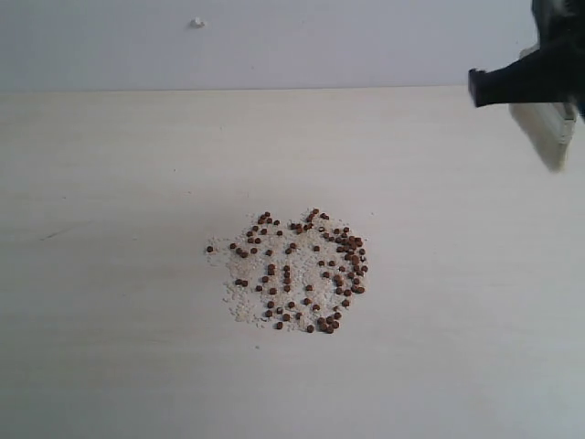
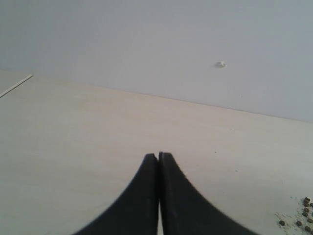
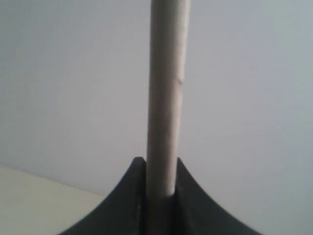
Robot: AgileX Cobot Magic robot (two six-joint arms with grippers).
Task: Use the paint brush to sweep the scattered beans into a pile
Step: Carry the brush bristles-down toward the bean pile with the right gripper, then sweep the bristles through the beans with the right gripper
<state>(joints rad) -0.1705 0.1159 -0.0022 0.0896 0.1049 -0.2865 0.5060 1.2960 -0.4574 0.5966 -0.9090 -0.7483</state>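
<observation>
My right fingers (image 3: 128,200) clench the brush (image 1: 547,130), aloft at upper right, well apart from the beans (image 1: 347,265). Those lie in a loose pile (image 1: 288,274) mid-frame (ragged edges; tightening remains, I judge). My left fingers (image 2: 142,196) are clenched empty.

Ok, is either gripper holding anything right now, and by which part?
The right gripper is shut on the paint brush, clamping its wooden handle; the left gripper is shut and empty.
</observation>
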